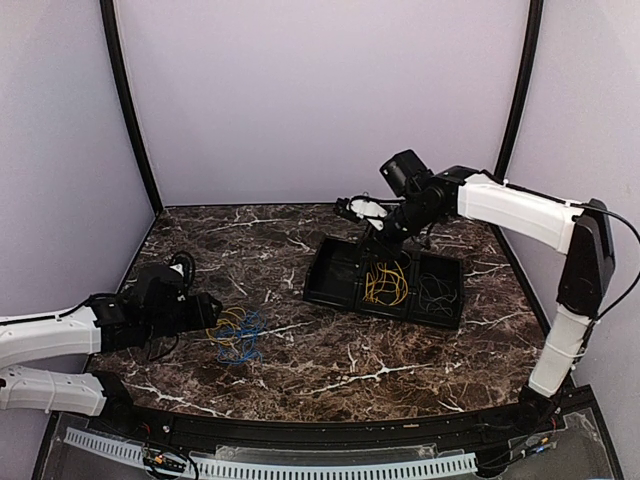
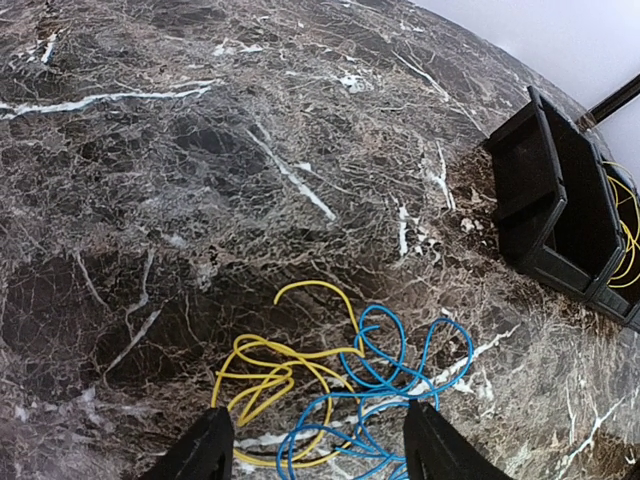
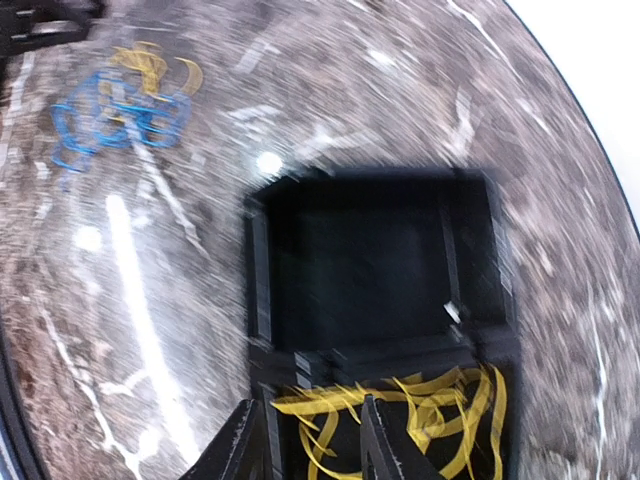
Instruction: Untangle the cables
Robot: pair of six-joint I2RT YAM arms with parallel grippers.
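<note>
A yellow cable (image 2: 268,372) and a blue cable (image 2: 402,372) lie tangled together on the marble table; the tangle also shows in the top view (image 1: 236,334) and, blurred, in the right wrist view (image 3: 118,100). My left gripper (image 2: 320,452) is open and empty, with its fingers on either side of the near edge of the tangle, just above it. More yellow cables (image 1: 385,284) lie in the middle compartment of the black tray (image 1: 322,282), and dark grey cables (image 1: 437,291) in its right compartment. My right gripper (image 3: 305,450) is open above the tray's yellow cables (image 3: 425,410).
The tray's left compartment (image 3: 370,255) holds nothing. The tray's corner shows in the left wrist view (image 2: 545,200). Purple walls with black posts close in the table at the back and sides. The right wrist view is motion-blurred.
</note>
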